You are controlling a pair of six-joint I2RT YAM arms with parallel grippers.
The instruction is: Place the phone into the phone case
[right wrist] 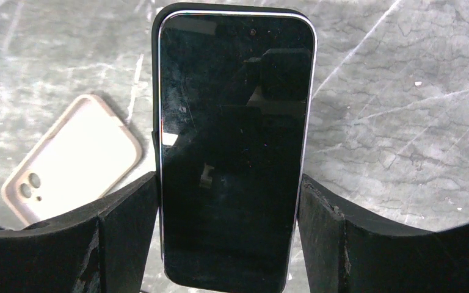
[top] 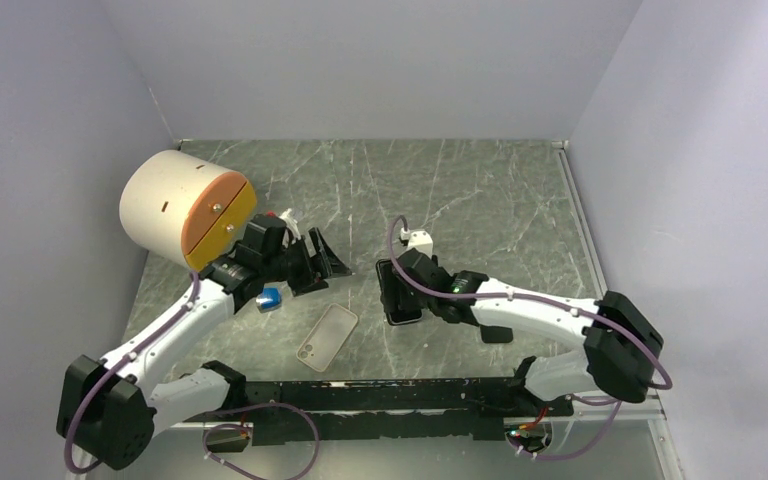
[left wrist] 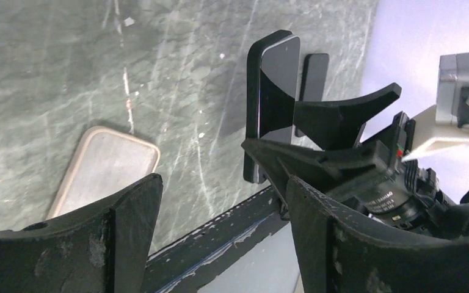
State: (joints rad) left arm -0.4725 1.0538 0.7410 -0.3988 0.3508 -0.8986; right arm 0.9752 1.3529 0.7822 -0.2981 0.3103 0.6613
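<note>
The right gripper (right wrist: 229,183) has the phone (right wrist: 237,122) pinched by its long edges, a black finger (right wrist: 119,235) pressed to each side. The dark screen faces back toward the wrist and the top end sticks out well past the fingertips. From the left wrist's view the phone stands on edge in those jaws and looks lifted clear of the table (top: 480,190).

The left gripper (left wrist: 223,195) has its jaws spread wide with nothing between them. The marbled green table top and the black rail (left wrist: 220,235) show in the gap. The phone hangs out ahead of the finger on the right of that wrist's view, apart from it.

The phone case (top: 327,337) lies flat on the table, untouched, between the two grippers and a bit nearer the arm bases than either. From the right gripper's jaws it sits off to the left of the phone, with a strip of table between them, and its camera cutout is at the end closer to the wrist. For the left gripper it lies just beyond the tip of the finger on the left of its view.

A small blue object (top: 269,298) rests on the table beneath the left arm, behind its jaws. A big pale drum with an orange face (top: 185,208) sits further back on that side
</note>
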